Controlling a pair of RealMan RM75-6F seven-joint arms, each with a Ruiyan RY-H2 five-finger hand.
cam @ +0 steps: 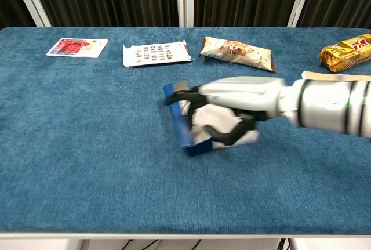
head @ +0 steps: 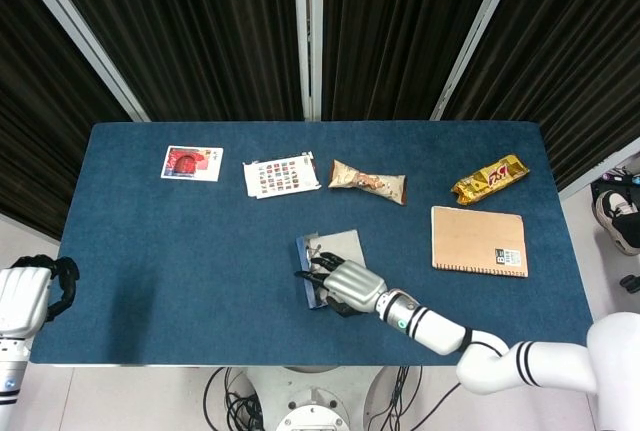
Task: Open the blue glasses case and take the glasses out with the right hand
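From the head view, the blue glasses case lay open near the table's front edge, nearer the robot than the pale snack packet, which sat well beyond it. The right hand lay on the case, dark fingers curled over its blue wall; whether they pinched anything could not be told. The left hand hung off the table's left front corner, fingers curled in on nothing.

From the chest view, the right hand covered the case, fingers reaching over the blue wall. The glasses were hidden. A notebook lay to the case's right.
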